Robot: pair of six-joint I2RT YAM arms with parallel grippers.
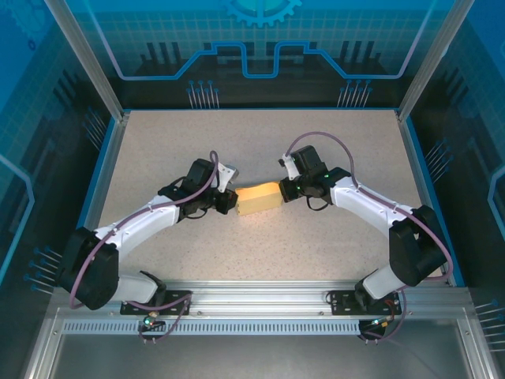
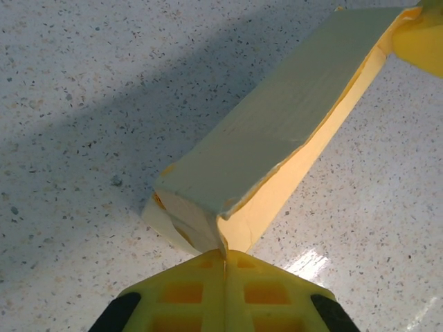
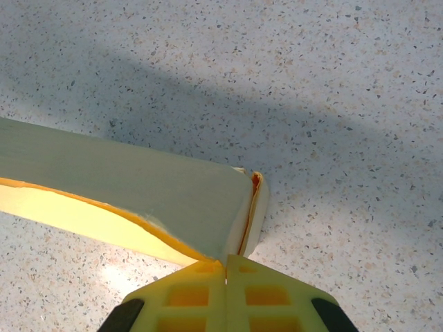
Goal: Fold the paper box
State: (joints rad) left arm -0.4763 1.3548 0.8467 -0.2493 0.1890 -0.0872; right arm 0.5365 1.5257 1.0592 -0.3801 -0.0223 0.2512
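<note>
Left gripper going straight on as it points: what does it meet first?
The paper box: its near end already sits against the left gripper's shut fingertips. Whether card is pinched between them is unclear.

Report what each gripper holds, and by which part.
The left gripper and right gripper are shut at opposite end corners of the paper box; pinching or merely pressing cannot be told.

both arms bend inward, wrists low. left gripper and right gripper face each other, fingers clamped on opposite ends of the paper box.
</note>
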